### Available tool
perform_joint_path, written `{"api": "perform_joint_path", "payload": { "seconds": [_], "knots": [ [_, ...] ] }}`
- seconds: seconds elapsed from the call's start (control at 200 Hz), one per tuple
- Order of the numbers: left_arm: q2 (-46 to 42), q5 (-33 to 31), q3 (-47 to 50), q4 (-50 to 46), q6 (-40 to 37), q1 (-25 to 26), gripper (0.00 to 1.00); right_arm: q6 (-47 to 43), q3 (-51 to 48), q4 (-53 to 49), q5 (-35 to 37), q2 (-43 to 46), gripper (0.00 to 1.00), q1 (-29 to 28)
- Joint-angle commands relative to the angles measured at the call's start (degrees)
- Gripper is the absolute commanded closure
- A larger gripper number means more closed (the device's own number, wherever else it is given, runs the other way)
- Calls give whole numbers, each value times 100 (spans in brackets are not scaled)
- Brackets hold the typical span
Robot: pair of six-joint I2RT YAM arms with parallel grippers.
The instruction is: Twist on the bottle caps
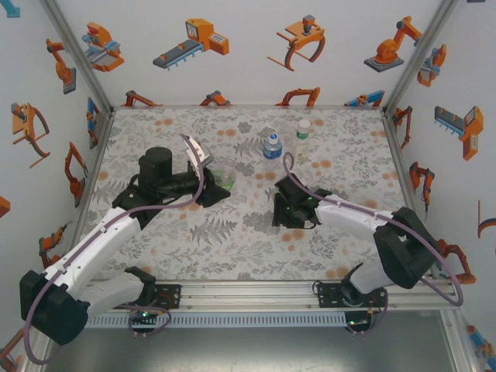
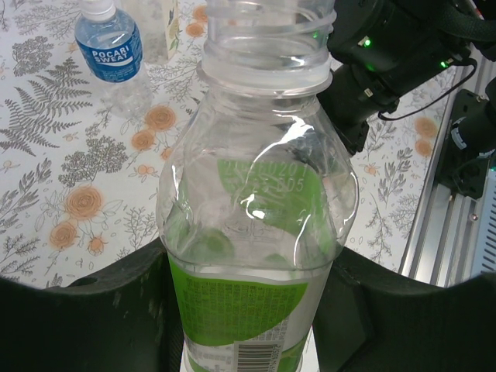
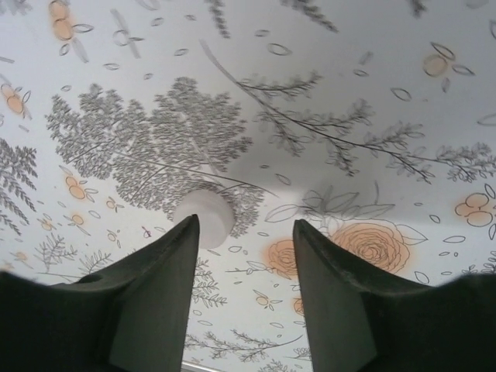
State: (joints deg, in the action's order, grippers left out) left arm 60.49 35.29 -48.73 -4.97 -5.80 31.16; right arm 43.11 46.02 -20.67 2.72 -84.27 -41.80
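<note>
Two grippers: my left gripper [image 2: 248, 325] is clamped on the green-labelled bottle [image 2: 256, 217], centre of left wrist view, neck uncapped. My right gripper [image 3: 246, 226] has jaws partway apart, holding nothing. The white cap [image 3: 205, 213] sits on the table by the left-hand jaw, centre-left of right wrist view.

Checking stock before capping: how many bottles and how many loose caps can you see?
Bottles: 3 (green-label bottle, blue-label bottle, slim bottle)
Loose caps: 1
Total: 4
</note>
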Motion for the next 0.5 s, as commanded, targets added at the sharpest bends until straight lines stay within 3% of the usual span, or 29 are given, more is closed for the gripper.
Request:
{"api": "perform_joint_path", "payload": {
  "seconds": [0.0,0.09,0.496],
  "knots": [
    [-109,-22,-163,-37,-13,40,100,-659,437,-542,650,-214,47,-354],
    [-84,-18,-146,-7,-14,31,100,-677,682,-776,868,-406,46,-510],
    [-159,-26,-67,-53,-36,39,100,-638,966,-873,502,-961,50,-767]
  ]
}}
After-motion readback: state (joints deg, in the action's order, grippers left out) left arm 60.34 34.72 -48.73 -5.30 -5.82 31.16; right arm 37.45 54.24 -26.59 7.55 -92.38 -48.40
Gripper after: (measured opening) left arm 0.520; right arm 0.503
